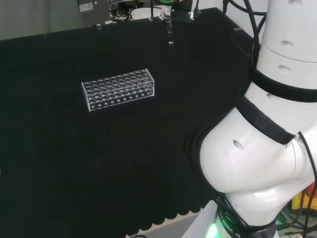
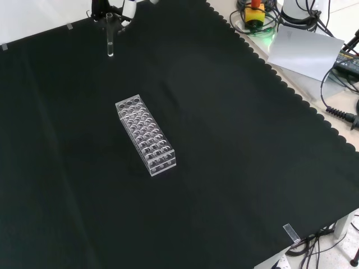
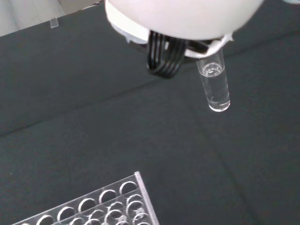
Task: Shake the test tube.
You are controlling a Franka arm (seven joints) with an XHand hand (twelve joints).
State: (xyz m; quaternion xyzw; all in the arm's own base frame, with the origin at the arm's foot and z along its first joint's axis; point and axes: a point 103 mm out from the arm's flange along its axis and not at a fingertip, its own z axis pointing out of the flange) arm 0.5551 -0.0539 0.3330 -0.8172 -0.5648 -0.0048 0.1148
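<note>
A clear test tube (image 1: 170, 35) hangs upright in the air above the far end of the black cloth, its round bottom down. The hand (image 1: 166, 10) holds it by its upper part, fingers curled on it. In the front view the test tube (image 2: 110, 43) hangs below the hand (image 2: 112, 14) at the top left. Close up, the test tube (image 3: 214, 86) sticks out from under the blurred white hand (image 3: 187, 18) beside dark fingers (image 3: 161, 58); a clear liquid line shows inside it. An empty clear rack (image 1: 119, 89) (image 2: 146, 134) (image 3: 103, 206) stands on the cloth, apart from the tube.
The arm's white links (image 1: 257, 148) fill the head view's right. Beyond the cloth's scalloped edge (image 2: 280, 73) lie a yellow and red button box (image 2: 255, 14), a grey sheet (image 2: 305, 50) and cables (image 2: 336, 112). Open black cloth surrounds the rack.
</note>
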